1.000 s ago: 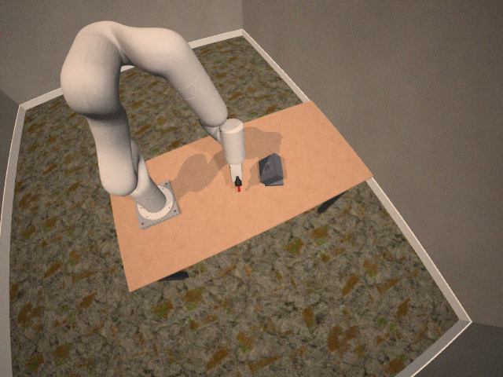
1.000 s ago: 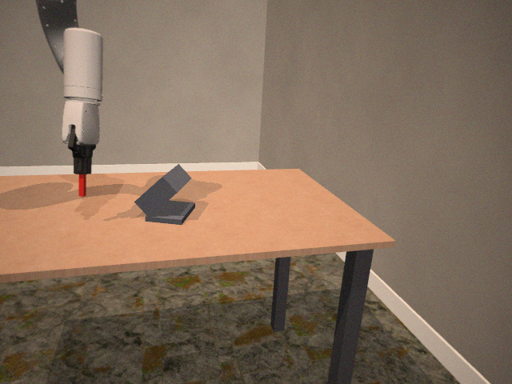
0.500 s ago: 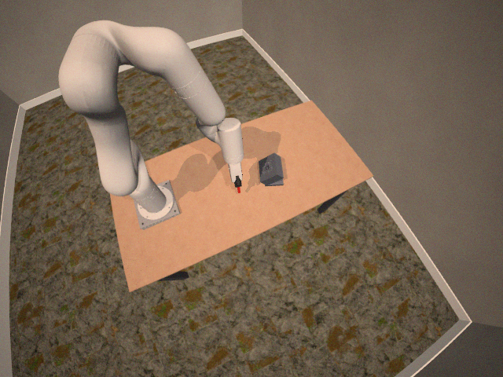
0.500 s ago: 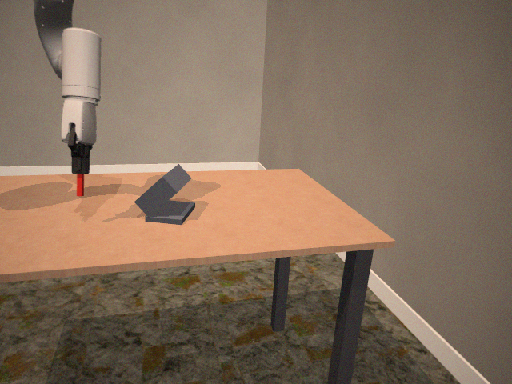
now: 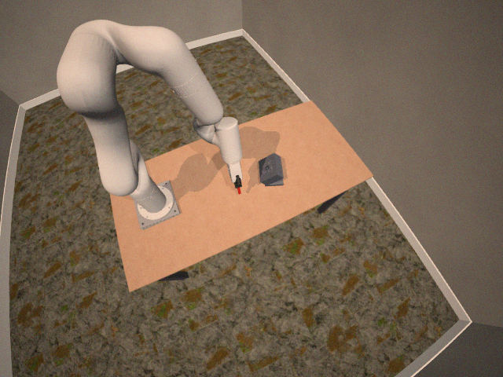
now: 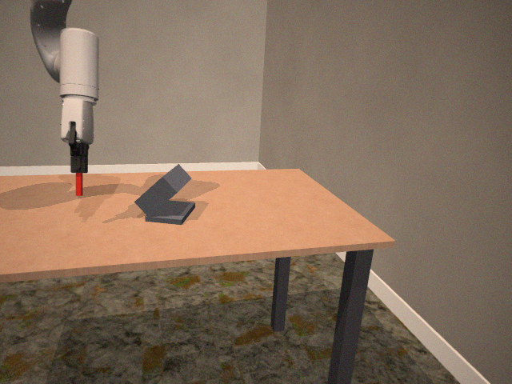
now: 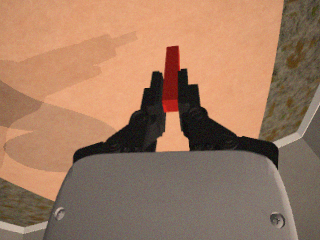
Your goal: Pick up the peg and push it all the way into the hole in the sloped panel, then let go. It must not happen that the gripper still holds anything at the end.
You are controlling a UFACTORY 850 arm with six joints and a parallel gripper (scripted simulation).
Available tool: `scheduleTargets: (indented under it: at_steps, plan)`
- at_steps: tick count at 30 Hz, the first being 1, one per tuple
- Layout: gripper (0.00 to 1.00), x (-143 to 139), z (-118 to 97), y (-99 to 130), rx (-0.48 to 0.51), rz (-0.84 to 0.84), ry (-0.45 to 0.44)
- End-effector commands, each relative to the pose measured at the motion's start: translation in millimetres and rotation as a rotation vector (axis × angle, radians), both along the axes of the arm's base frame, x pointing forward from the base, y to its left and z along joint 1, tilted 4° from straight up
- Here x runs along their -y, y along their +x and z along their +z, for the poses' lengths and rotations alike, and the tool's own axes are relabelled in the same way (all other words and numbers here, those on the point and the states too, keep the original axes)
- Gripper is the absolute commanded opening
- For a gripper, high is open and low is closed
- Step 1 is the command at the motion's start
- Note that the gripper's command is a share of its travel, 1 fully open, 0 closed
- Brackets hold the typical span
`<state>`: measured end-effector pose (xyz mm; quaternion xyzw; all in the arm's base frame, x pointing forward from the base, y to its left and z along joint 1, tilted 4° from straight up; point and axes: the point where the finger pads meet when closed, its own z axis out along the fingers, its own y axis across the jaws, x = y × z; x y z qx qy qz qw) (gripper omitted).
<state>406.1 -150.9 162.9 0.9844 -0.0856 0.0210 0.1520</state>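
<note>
My gripper (image 5: 237,183) (image 6: 78,167) (image 7: 172,84) is shut on the red peg (image 5: 239,189) (image 6: 78,184) (image 7: 172,74). The peg hangs upright from the black fingers, its lower end well clear of the table top. The dark grey sloped panel (image 5: 270,169) (image 6: 162,190) stands on its flat base a short way to the right of the peg in the top and exterior views. Its hole (image 5: 268,166) shows faintly on the sloped face in the top view. The panel is out of the wrist view.
The wooden table (image 5: 324,137) (image 6: 269,214) (image 7: 220,14) carries the arm's base plate (image 5: 157,210) near its left end. The table's edge and the floor (image 7: 300,47) show at the right of the wrist view.
</note>
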Motion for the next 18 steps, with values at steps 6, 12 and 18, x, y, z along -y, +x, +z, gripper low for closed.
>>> scheduleTargets:
  at_steps: [6,12,18]
  plan:
    - [0.0,2.4,2.5,0.2,-0.004,0.053,-0.031]
    - [0.0,3.9,4.0,0.2,-0.007,0.091,-0.053]
    - [0.0,4.8,5.0,0.5,-0.009,0.117,-0.068]
